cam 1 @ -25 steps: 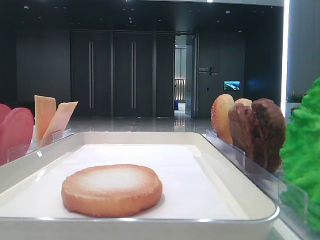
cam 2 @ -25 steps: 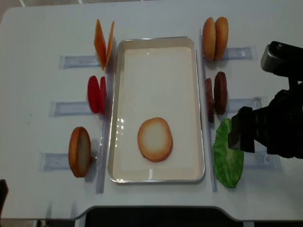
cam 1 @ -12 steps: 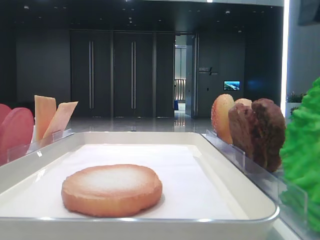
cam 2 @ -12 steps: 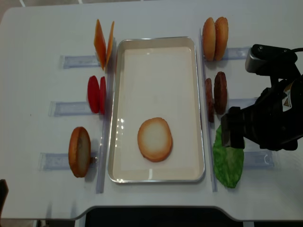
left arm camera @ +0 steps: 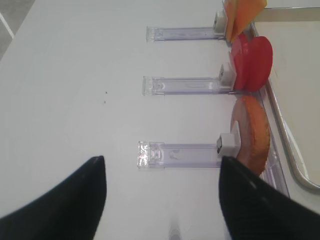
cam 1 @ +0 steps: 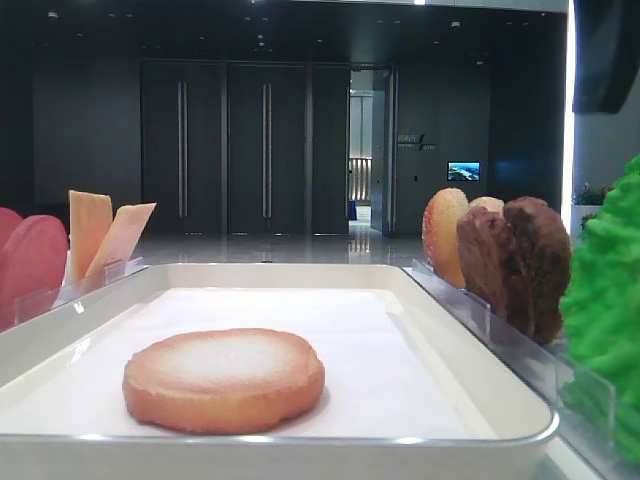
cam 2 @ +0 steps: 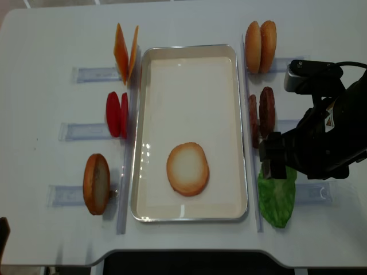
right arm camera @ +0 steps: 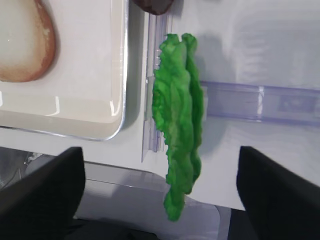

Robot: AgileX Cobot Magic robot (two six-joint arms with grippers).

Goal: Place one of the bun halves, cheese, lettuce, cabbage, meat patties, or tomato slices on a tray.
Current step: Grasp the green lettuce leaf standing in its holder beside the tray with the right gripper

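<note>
Beside glossy tray (right arm camera: 118, 75), ruffled lettuce (right arm camera: 177, 115)

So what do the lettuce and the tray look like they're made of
The lettuce looks like moulded plastic: uniformly bright green, a stiff ruffled leaf standing on edge. The tray looks like glossy plastic or enamelled metal, going by its shiny rim; I can't tell which.

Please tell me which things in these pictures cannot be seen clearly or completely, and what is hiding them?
- lettuce: in the overhead view the right tool covers its upper part.
- lettuce, low front view: cut off by the right edge.
- meat patties: right wrist view, cut off by the top edge.
- left tool: left wrist view, only blurred dark fingers at the bottom edge.
- bun on the tray: right wrist view, cut off at the left edge.
</note>
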